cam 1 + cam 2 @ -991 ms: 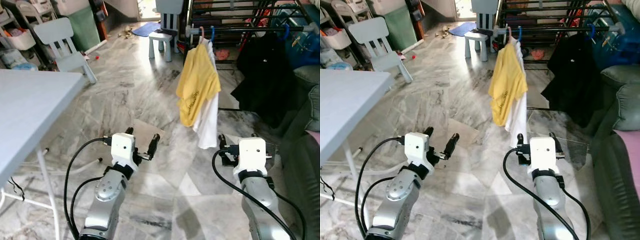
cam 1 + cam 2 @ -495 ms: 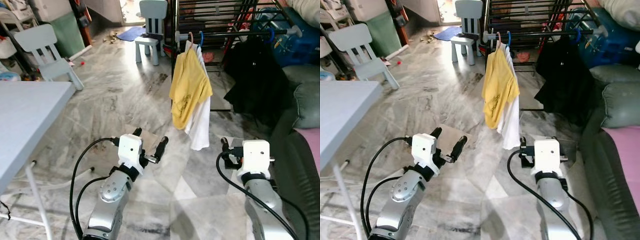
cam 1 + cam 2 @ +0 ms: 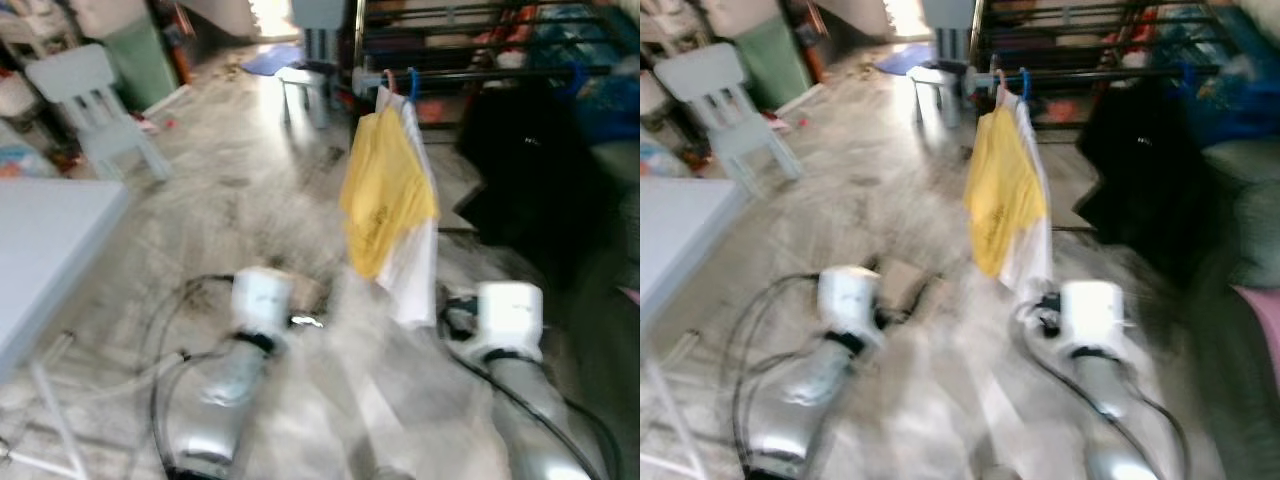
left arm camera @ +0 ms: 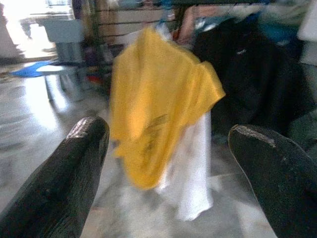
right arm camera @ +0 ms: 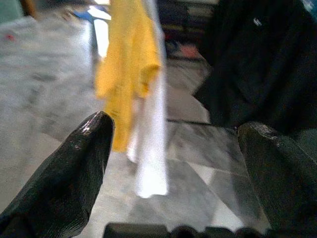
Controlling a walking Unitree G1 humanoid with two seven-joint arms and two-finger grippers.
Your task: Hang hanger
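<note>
Left gripper (image 4: 163, 148) and right gripper (image 5: 173, 148): fingers apart, both empty, held low over the floor (image 3: 220, 200). Yellow shirt (image 3: 385, 190) and white shirt (image 3: 418, 270) hang on hangers (image 3: 400, 78) already on the rack (image 3: 470, 70). Walk closer before you reach. Motion blur hides hook detail; you cannot tell which hanger remains unhung.

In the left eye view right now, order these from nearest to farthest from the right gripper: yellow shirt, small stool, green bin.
1. Yellow shirt, hanging on the rack just ahead of the right gripper.
2. Small stool, farther back, centre.
3. Green bin, far back, on the left.
</note>
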